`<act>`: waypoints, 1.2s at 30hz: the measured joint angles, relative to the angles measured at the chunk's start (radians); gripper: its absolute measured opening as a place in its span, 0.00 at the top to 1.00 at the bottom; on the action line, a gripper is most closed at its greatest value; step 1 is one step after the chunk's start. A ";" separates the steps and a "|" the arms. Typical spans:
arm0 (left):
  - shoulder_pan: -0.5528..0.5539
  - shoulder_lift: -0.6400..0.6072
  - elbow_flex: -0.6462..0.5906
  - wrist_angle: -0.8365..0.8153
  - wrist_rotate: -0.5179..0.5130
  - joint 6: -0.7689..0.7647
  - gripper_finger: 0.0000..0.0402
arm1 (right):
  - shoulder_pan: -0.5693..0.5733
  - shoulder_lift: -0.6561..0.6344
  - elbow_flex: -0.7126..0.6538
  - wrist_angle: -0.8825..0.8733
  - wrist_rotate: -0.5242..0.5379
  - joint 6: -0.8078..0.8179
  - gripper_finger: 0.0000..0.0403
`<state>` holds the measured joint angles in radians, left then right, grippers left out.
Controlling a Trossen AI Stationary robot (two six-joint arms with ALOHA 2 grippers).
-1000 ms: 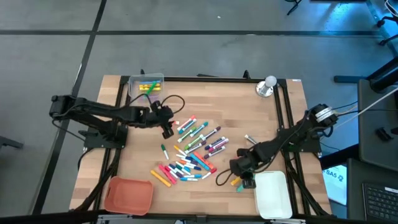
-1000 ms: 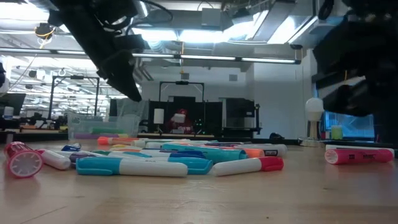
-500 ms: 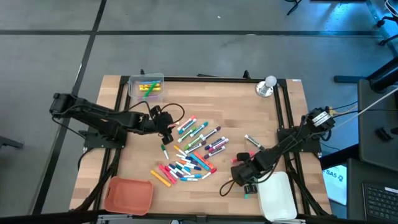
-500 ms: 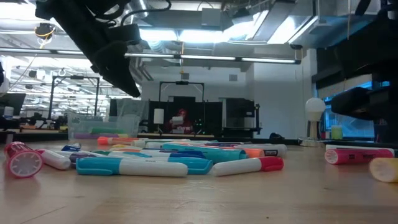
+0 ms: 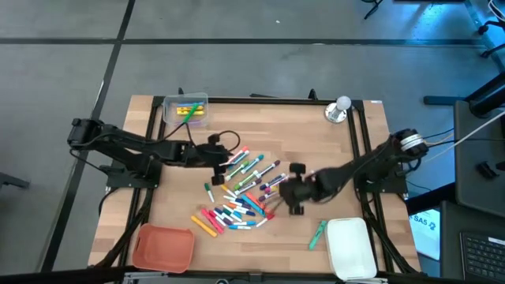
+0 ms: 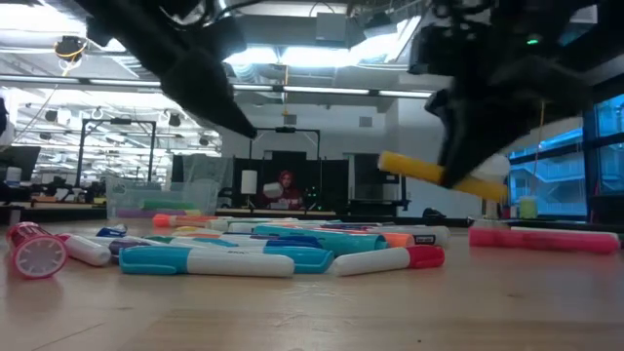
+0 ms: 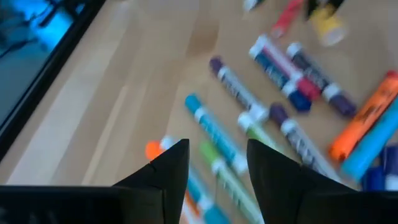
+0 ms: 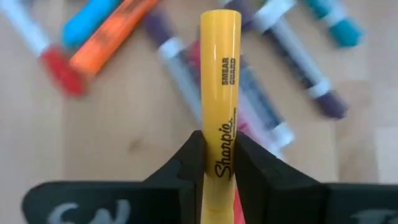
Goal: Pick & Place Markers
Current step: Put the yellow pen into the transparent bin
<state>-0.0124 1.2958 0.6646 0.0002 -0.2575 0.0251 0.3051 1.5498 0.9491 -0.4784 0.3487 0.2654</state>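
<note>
Right gripper [image 8: 219, 163]: fingers pinch a yellow marker [image 8: 220, 93], lifted beside the marker pile [image 5: 241, 193].
Left gripper [image 7: 214, 163]: fingers spread, above pile's near edge.
Doing it well: carry level, firm grip; release over the clear bin [image 5: 186, 110], probably.

Both arms [image 5: 134, 150] are black and jointed, with thin black cables looping near the wrists. The fingers [image 7: 168, 171] are dark, blunt wedges.

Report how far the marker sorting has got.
Done: a few markers lie in the clear bin. In hand: the right gripper holds a yellow highlighter above the table; the left gripper is open over the pile. Left: dozens of markers on the table, including a green one.
</note>
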 joint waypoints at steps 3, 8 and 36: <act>0.048 0.044 0.000 0.134 0.112 0.049 0.63 | -0.095 -0.087 -0.091 0.267 -0.057 -0.045 0.84; 0.133 0.153 -0.001 0.398 0.302 0.068 0.61 | -0.250 -0.111 -0.310 0.882 -0.186 -0.039 0.84; 0.500 0.631 0.154 1.264 1.007 -0.375 0.73 | -0.468 0.027 -0.329 1.367 -0.232 -0.123 0.84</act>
<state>0.4879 1.9265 0.8187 1.2646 0.7496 -0.3501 -0.1631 1.5772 0.6198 0.8886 0.1171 0.1421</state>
